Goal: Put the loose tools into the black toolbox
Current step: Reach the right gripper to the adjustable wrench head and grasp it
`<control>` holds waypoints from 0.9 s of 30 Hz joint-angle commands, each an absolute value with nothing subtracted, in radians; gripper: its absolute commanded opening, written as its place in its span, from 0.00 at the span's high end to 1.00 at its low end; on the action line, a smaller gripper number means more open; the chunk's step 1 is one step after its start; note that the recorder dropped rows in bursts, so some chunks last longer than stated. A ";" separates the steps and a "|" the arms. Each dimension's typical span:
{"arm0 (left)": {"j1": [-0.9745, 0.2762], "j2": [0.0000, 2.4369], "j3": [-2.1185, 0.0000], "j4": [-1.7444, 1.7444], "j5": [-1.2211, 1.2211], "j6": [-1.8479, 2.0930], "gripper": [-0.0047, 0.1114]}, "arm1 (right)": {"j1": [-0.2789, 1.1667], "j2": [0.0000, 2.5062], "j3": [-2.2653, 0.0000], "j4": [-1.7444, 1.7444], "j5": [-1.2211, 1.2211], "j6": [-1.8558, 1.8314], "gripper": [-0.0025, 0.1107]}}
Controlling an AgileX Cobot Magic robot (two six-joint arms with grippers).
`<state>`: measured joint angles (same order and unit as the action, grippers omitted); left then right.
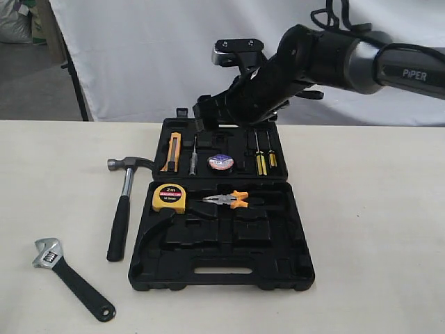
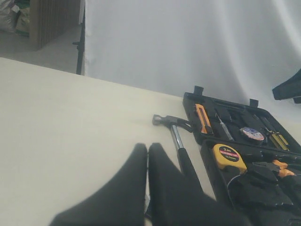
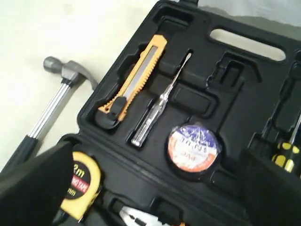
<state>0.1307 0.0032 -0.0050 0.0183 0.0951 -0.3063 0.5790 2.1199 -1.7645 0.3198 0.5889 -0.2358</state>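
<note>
**Tool set, case open on tabletop: two tools outside, tape roll seated**

The black toolbox (image 1: 285, 275) is laid open flat on the pale tabletop (image 1: 368, 209). Its two halves are hinged across the middle, and the oblong slot (image 1: 219, 270) is placed at the near edge.

In the far half the following are seated, from left to right:
- an orange utility knife (image 1: 172, 152);
- a slim test-pen screwdriver (image 1: 195, 157);
- the small tape roll (image 1: 221, 163) with bluish label, in its round recess;
- two yellow-handled screwdrivers (image 1: 263, 161).

In the near half, along the hinge side, the yellow tape measure (image 1: 170, 197) and the orange-sleeved pliers (image 1: 227, 200) are lodged.

The hammer (image 1: 122, 209) is found on the tabletop just beside the toolbox's left side, with the steel head toward the far end and the black grip toward the near end. The adjustable wrench (image 1: 69, 277) is laid on the tabletop further left and nearer, well apart from the toolbox. Its silver head is turned to the left and its black handle is slanted to the near right.

The right claw (image 3: 155, 160) is held above the far half, over the tape roll. Its fingers (image 3: 33, 188) are spread wide, released, and nothing is gripped. The right arm (image 1: 327, 56) is extended in from the upper right of the exterior view.

The left claw (image 2: 147, 150) is seen in its wrist view only. It is clenched finger against finger with nothing between, and is held over the tabletop with the hammer just beyond its tips.
</note>
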 commanded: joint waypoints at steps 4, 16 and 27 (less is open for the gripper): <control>0.156 0.000 -0.008 0.023 0.088 -0.311 0.95 | 0.665 2.108 -1.771 0.342 0.709 -0.281 0.21; 0.156 0.000 -0.008 0.023 0.088 -0.311 0.95 | 0.937 2.193 -1.771 0.342 0.673 -0.419 0.21; 0.156 0.000 -0.008 0.023 0.088 -0.311 0.95 | 1.073 2.316 -1.771 0.342 0.479 -0.525 0.21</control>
